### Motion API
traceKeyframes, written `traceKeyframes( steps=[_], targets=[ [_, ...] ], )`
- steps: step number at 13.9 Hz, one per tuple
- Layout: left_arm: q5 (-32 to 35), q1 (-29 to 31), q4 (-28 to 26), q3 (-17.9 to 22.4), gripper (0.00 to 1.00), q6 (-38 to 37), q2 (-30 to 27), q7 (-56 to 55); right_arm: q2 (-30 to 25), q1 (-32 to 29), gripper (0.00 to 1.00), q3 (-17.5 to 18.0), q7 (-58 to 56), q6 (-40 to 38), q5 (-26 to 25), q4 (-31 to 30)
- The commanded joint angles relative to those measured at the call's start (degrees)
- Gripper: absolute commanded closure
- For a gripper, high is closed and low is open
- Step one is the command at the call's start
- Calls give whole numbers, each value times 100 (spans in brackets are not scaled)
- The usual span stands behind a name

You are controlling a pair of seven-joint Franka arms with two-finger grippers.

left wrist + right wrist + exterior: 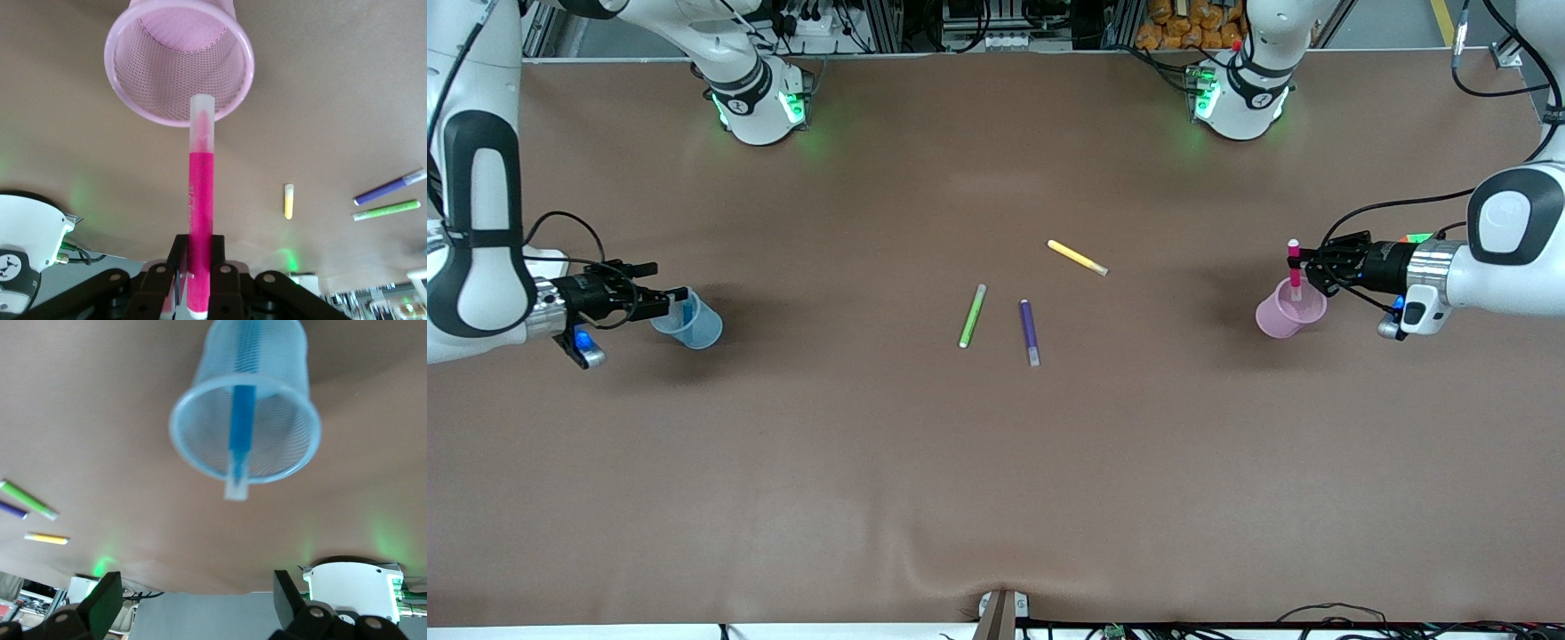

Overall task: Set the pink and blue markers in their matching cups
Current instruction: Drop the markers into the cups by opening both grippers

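Observation:
The pale pink cup stands toward the left arm's end of the table. My left gripper is over it, shut on the magenta-pink marker, which hangs upright with its pale cap end at the cup's mouth. In the left wrist view the gripper pinches the marker above the cup. The pale blue cup stands toward the right arm's end. The blue marker leans inside the cup, cap over the rim. My right gripper is open and empty just above that cup.
Three loose markers lie mid-table: a lime-green one, a purple one beside it, and a yellow one farther from the front camera. They also show in the left wrist view, the yellow marker among them.

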Motion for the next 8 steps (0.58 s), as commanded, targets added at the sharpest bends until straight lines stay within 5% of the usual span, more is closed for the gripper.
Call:
traceKeyframes(
  steps=[1, 2, 3, 5, 8],
  targets=[
    [-110, 325, 13, -46, 100, 58, 293, 406, -403, 36, 0, 119, -45, -182, 49, 304],
    [-93, 326, 31, -38, 97, 67, 346, 398, -544, 18, 0, 285, -45, -182, -3, 470],
    [-84, 317, 40, -38, 76, 85, 355, 398, -650, 18, 0, 400, -36, -173, -117, 585],
    [-75, 317, 84, -38, 0, 111, 373, 398, -774, -34, 0, 716, -89, -173, -459, 987],
    [-75, 299, 346, -73, 0, 7, 128, 170, -958, -148, 0, 1059, -89, -296, -1014, 1535]
  ],
)
